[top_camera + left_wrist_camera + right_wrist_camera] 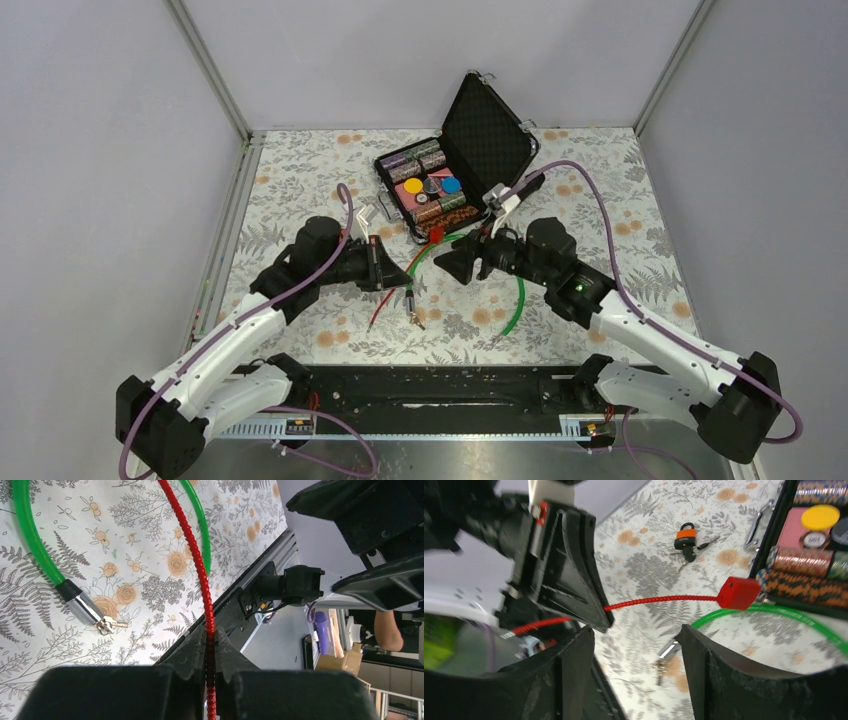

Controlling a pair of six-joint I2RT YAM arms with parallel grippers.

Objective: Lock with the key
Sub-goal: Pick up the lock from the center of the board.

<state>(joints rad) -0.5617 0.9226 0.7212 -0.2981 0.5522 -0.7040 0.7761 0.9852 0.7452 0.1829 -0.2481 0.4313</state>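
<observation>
Key [114, 624]: tiny, brassy, hard to make out; a blur in the right wrist view. It lay flat on the floral cloth at the steel tip of the green cable [31, 540], lower centre of the top view, long axis slanting toward lower right.
Left gripper [210, 639]: fingers pressed together on the red cable [194, 545], which was ribbed.
Right gripper [634, 635]: black fingers stood apart around nothing.
Red block [738, 592]: boxy, on the cable's end.
Case [487, 125]: open, foam-lined lid; cut off at upper right of the right wrist view.
</observation>
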